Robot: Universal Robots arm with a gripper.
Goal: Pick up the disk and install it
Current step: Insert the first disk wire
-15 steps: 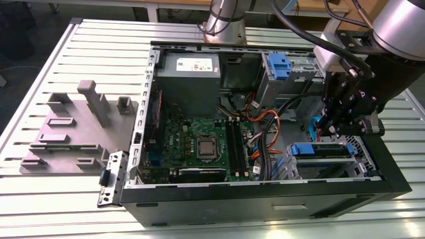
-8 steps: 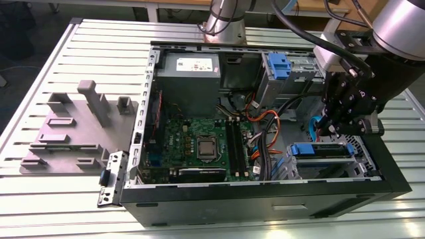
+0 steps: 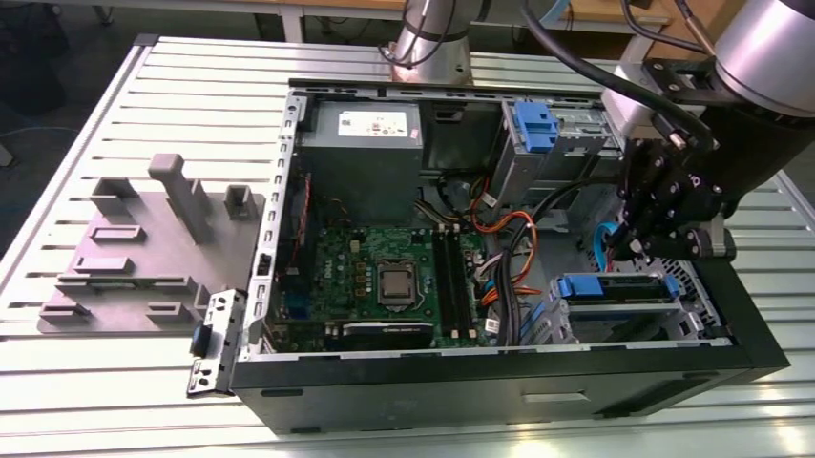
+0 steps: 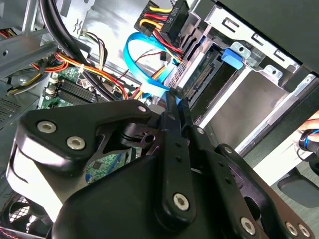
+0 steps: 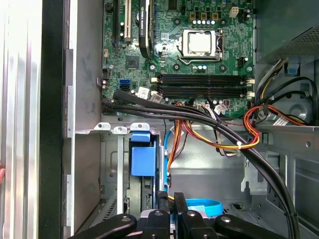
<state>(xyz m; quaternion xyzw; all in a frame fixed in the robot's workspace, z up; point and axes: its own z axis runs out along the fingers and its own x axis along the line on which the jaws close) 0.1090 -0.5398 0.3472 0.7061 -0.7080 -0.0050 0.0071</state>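
Trouble looks likeliest at the fingertips. The end effector (image 3: 647, 250), fingers pinched on a looped blue cable, hangs inside the open computer case (image 3: 510, 377), close to a bundle of orange and black wires (image 5: 239, 144). Either could snag or be tugged off its plug if the tool slides sideways. Just beside it the disk (image 3: 614, 287) lies in the lower drive bay in its blue carrier. Whether it is fully home cannot be told, and a crooked push might jam it. The wrist points steeply down, and the arm rises behind to its base (image 3: 430, 38) at the worktop's (image 3: 128, 401) far edge.
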